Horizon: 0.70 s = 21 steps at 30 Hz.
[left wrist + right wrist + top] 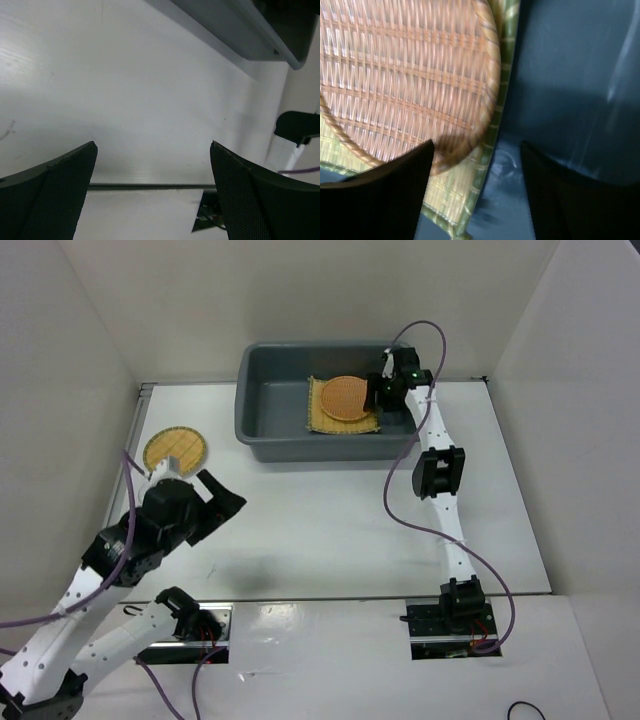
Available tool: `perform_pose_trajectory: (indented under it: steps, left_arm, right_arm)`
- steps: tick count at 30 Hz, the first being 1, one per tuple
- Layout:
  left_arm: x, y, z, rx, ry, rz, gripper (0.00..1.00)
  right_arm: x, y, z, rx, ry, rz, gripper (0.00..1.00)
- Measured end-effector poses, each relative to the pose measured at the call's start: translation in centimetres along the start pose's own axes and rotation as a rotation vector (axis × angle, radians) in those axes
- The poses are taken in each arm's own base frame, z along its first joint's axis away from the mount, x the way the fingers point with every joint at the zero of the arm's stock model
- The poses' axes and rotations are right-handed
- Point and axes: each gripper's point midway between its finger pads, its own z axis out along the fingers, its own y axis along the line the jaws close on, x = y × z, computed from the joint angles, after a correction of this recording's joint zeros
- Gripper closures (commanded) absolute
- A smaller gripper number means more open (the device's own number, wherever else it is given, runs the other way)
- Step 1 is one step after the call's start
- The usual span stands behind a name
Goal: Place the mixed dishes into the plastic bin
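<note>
The dark grey plastic bin (262,430) stands at the back of the table. Inside it lies a square yellow woven mat (325,420) with an orange-brown woven disc (345,397) on top. My right gripper (378,395) hangs inside the bin at the disc's right edge. Its jaws are open over the mat's edge (487,165) and the disc (405,75), holding nothing. A faint round mark (506,163), perhaps glare, lies blurred on the bin floor between them. A yellow-tan woven disc (175,448) lies on the table at the left. My left gripper (228,498) is wide open and empty, right of that disc.
The bin's near wall and rolled rim (250,35) show at the top right of the left wrist view, with bare white table (125,90) below my left gripper (153,143). White walls enclose the table on three sides. Purple cables trail from both arms.
</note>
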Motion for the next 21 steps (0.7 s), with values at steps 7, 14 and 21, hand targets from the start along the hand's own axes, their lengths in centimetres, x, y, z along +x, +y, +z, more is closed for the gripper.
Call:
perform_pose_trajectory:
  steps: [7,14,21]
  left_arm:
    - [-11.0,-5.1,2.2,-0.307,-0.19,0.227,0.0]
    - [-25.8,0.8,8.5,-0.449,-0.213,0.181,0.0]
    - [-28.8,8.8,11.8,-0.25,-0.144,-0.061,0.0]
  right_arm:
    - [-1.9,0.4,-4.1,-0.007,-0.017,-0.06,0.02]
    - [-8.7,4.9,-18.6,-0.007,-0.196,-0.342,0.02]
    - [-13.0,6.0,-32.9,0.188,-0.414,-0.477,0.02]
